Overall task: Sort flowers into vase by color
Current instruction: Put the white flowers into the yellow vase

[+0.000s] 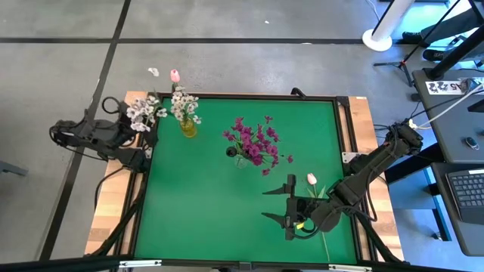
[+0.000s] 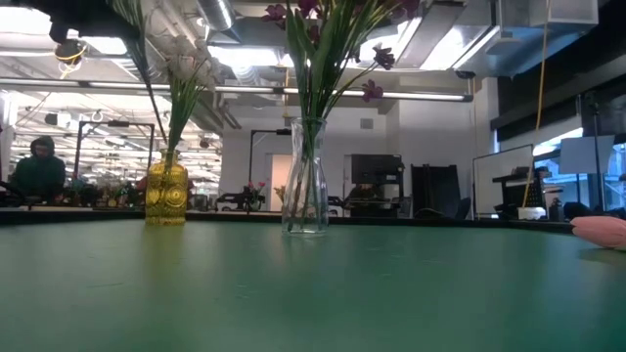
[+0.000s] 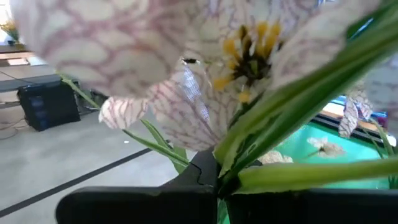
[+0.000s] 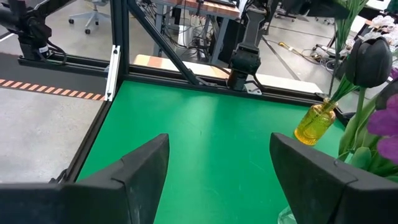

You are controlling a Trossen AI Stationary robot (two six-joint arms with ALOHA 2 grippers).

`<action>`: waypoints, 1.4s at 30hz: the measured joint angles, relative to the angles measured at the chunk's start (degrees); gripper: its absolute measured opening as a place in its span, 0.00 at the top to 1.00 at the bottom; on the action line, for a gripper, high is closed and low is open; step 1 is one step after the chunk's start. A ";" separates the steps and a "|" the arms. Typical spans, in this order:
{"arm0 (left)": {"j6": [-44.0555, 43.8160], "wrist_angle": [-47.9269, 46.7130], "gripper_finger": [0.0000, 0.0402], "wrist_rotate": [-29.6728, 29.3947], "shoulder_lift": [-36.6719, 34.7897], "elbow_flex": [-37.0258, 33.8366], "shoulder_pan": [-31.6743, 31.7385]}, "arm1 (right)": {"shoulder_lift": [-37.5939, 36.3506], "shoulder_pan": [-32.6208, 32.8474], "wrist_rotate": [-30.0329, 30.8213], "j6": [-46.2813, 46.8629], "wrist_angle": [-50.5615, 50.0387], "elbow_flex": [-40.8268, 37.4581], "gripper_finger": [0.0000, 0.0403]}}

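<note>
My left gripper (image 1: 145, 125) is at the table's far left corner, shut on a white flower spray (image 1: 141, 112) whose veined white blossoms (image 3: 186, 68) fill the left wrist view. Right beside it stands a yellow vase (image 1: 187, 127) with white flowers (image 1: 184, 102). A clear vase (image 2: 306, 191) near the table's middle holds magenta flowers (image 1: 255, 143). A pink tulip (image 1: 311, 179) lies flat on the table at the near right. My right gripper (image 1: 274, 204) hangs open just beside the tulip, nothing between its fingers (image 4: 140, 168). My left gripper pinches the spray's green stems (image 3: 231, 169) between its two shut fingers, just below the blossoms. The fingers come about level from the table's left side. The spray is lifted clear of the table, its blossoms ahead of the fingers.
The green mat (image 1: 212, 204) lies bare between the vases and the near edge. A black frame rail (image 4: 118, 68) borders the table. A person (image 2: 37, 171) sits far off in the room behind.
</note>
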 joint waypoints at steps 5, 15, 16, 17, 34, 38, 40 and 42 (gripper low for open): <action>0.00 0.27 1.00 0.61 0.00 -1.44 0.00 | 0.00 0.00 0.00 -0.22 0.00 0.02 0.32; 0.42 0.74 1.00 -2.26 1.50 -1.58 0.00 | 0.00 0.00 0.01 -0.26 0.01 0.00 0.32; 0.44 0.80 1.00 -2.34 2.04 -1.58 0.00 | 0.00 0.00 0.00 -0.26 0.00 0.01 0.32; 0.46 0.97 1.00 -2.36 2.60 -1.58 0.00 | 0.00 0.00 0.00 -0.26 0.01 0.02 0.32; 0.52 3.69 1.00 6.30 10.29 -1.58 7.56 | 0.00 0.00 0.00 -0.24 0.00 0.02 0.32; 0.52 4.42 1.00 10.10 11.59 -1.57 11.37 | 0.00 -0.02 0.00 -0.24 0.00 0.01 0.32; 0.52 4.51 1.00 11.47 12.47 -1.58 13.41 | 0.00 0.00 0.00 -0.24 0.00 0.00 0.32; 0.53 4.52 1.00 12.44 13.52 -1.58 15.44 | 0.00 -0.02 0.00 -0.24 0.00 0.00 0.32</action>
